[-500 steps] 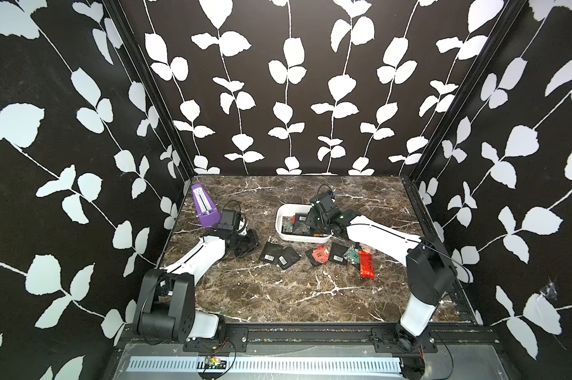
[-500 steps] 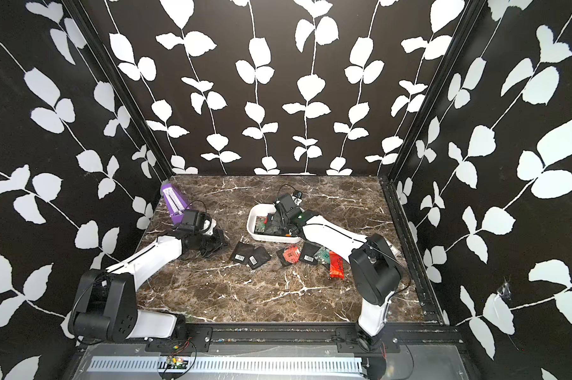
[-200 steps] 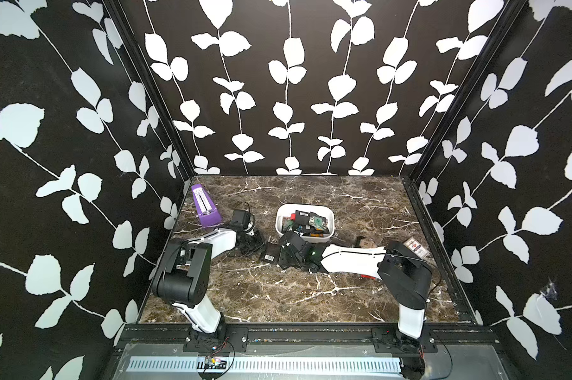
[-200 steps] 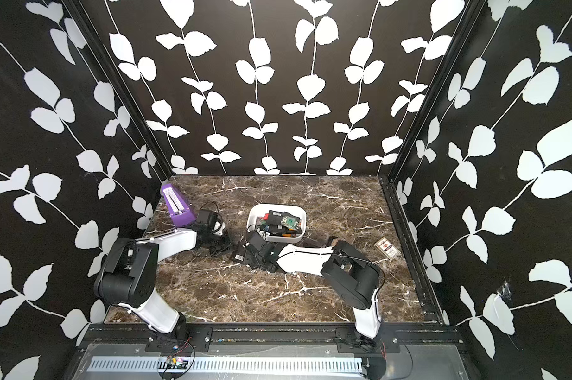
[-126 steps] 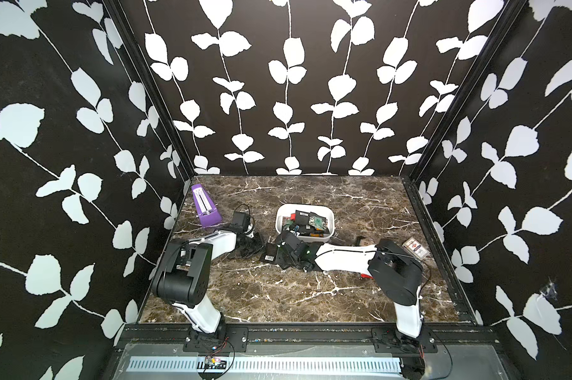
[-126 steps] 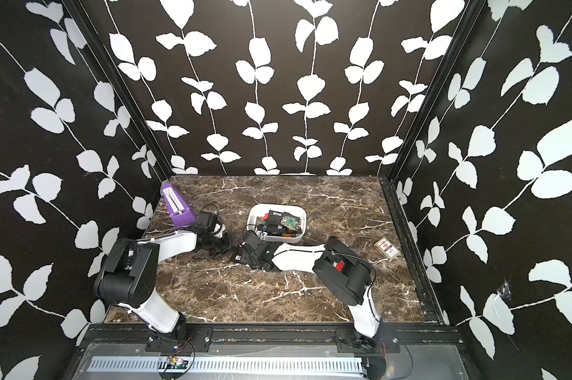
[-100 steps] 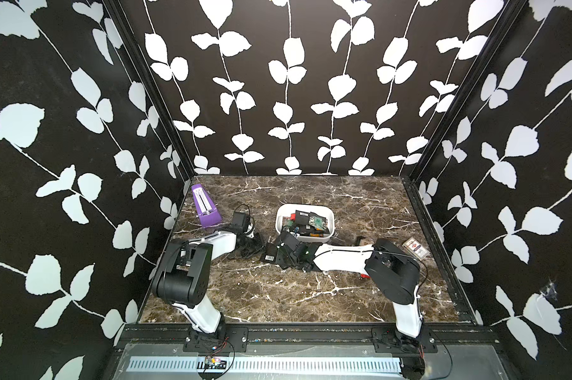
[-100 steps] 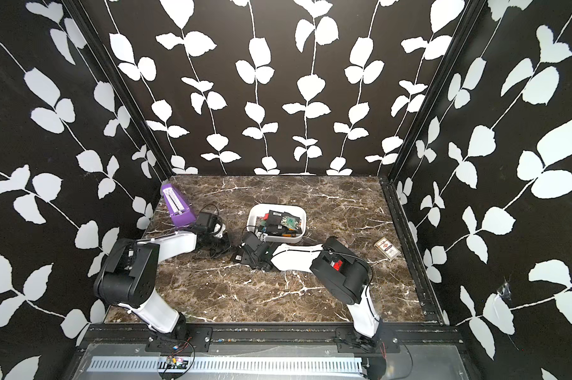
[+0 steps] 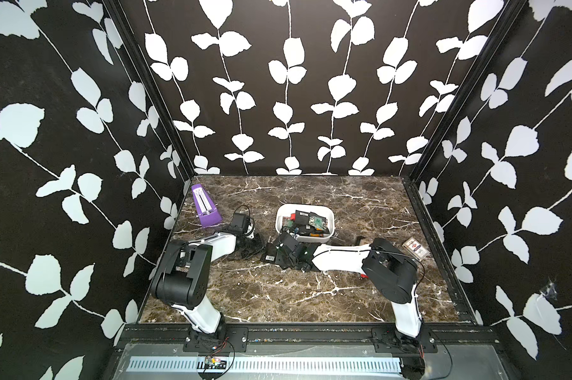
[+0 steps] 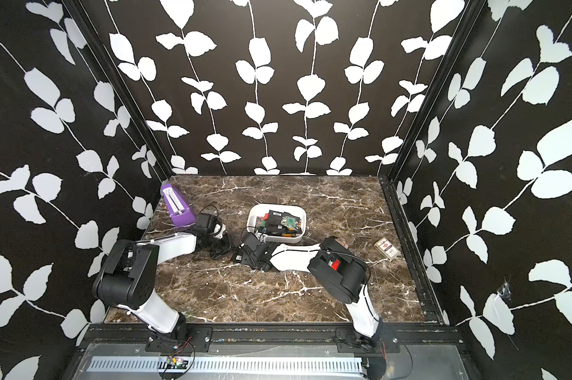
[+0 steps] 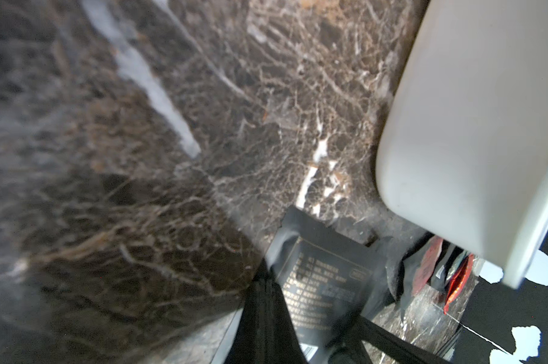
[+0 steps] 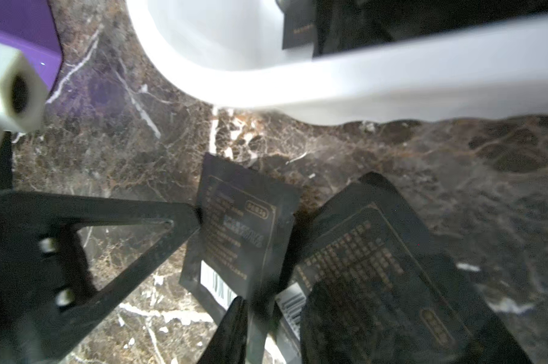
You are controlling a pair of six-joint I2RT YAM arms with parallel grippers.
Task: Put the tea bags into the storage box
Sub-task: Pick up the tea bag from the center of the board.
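- Lying on the marble table (image 9: 278,296) just in front of the storage box (image 9: 280,218), a black tea bag (image 12: 241,227) sits between the jaws of the right gripper (image 9: 278,256), which stand partly apart (gripped or merely touched, I cannot tell).
- The left gripper (image 9: 255,246) is closed tight, close beside that sachet.
- More tea bags (image 9: 306,218) are piled inside the box.

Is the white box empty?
No, the storage box holds a pile of tea bags, mostly black ones.
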